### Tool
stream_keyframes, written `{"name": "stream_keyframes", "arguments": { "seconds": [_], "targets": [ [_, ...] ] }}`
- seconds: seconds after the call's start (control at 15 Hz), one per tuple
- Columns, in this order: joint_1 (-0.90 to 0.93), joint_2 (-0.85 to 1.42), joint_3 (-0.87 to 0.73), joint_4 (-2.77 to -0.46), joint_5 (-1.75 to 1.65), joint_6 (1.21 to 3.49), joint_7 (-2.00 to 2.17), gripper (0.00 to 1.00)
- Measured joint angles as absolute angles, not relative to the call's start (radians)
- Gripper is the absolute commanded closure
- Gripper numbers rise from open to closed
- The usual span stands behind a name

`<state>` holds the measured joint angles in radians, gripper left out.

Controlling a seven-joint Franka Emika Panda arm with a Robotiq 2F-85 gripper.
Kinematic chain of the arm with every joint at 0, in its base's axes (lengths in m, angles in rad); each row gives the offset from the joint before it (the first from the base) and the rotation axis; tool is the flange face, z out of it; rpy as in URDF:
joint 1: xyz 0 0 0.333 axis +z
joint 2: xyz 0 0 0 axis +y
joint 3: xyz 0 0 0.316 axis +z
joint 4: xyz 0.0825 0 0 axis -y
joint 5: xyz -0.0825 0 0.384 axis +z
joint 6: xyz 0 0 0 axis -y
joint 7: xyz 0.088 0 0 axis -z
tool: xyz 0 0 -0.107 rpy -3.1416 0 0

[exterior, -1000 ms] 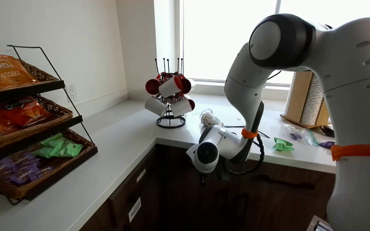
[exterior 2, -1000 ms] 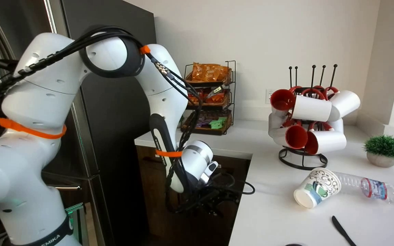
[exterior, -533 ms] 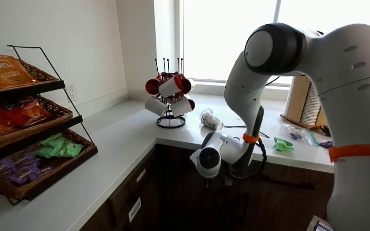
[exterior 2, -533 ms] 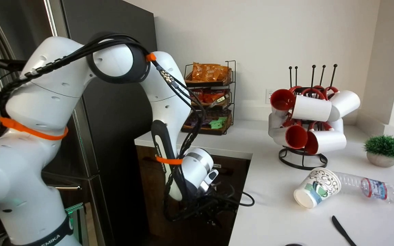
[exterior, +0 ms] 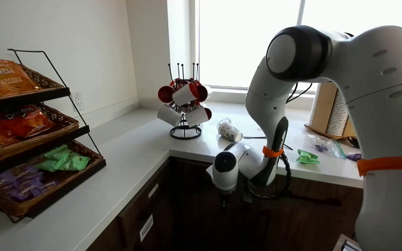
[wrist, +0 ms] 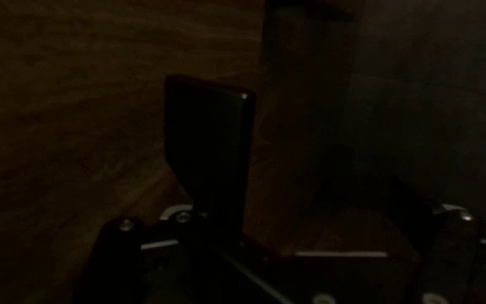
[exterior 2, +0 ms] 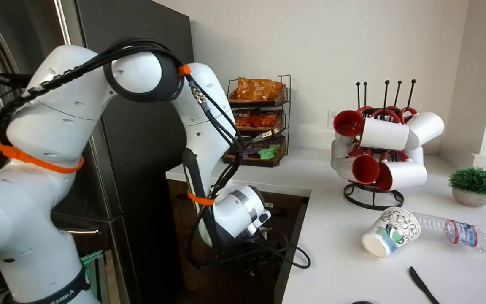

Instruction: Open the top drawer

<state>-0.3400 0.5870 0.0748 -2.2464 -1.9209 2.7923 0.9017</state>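
Observation:
The top drawer's dark brown front (exterior: 318, 190) lies under the window-side counter in an exterior view, in deep shade. Its inside does not show. My gripper (exterior: 224, 205) hangs below counter height, in front of the dark cabinet fronts. It also shows as a black shape among cables in an exterior view (exterior 2: 250, 270). In the wrist view, my gripper (wrist: 310, 143) has its fingers spread wide with nothing visible between them. A brown wood panel (wrist: 70, 105) fills the left of that dark view. I cannot tell whether a finger touches it.
The white counter (exterior: 117, 150) overhangs the cabinets. The angled cabinet's labelled drawers (exterior: 138, 209) stand to one side. A brown strip (exterior 2: 284, 274) shows beside the counter edge. A mug rack (exterior 2: 373, 198), paper cup (exterior 2: 390, 232) and bottle (exterior 2: 462, 232) stand or lie on top.
The arm has first lowered, then the wrist has turned and the gripper has swung a little away from the counter edge. The brown strip beside that edge shows more clearly now.

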Motion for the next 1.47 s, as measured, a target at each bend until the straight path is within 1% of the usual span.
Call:
{"name": "stream_keyframes", "arguments": {
  "seconds": [0.27,0.53,1.0,1.33,1.4,1.47],
  "targets": [
    [-0.338,0.546,0.088,-2.303,-1.732,2.831,0.753,0.00],
    [-0.333,0.498,0.115,-2.343,-1.705,2.831,0.751,0.00],
    [-0.320,0.339,0.168,-2.442,-1.685,2.831,0.763,0.00],
    [-0.318,0.219,0.190,-2.472,-1.482,2.820,0.695,0.00],
    [-0.318,0.196,0.192,-2.468,-1.443,2.811,0.679,0.25],
    [-0.318,0.176,0.192,-2.460,-1.405,2.795,0.663,0.26]
  ]
}}
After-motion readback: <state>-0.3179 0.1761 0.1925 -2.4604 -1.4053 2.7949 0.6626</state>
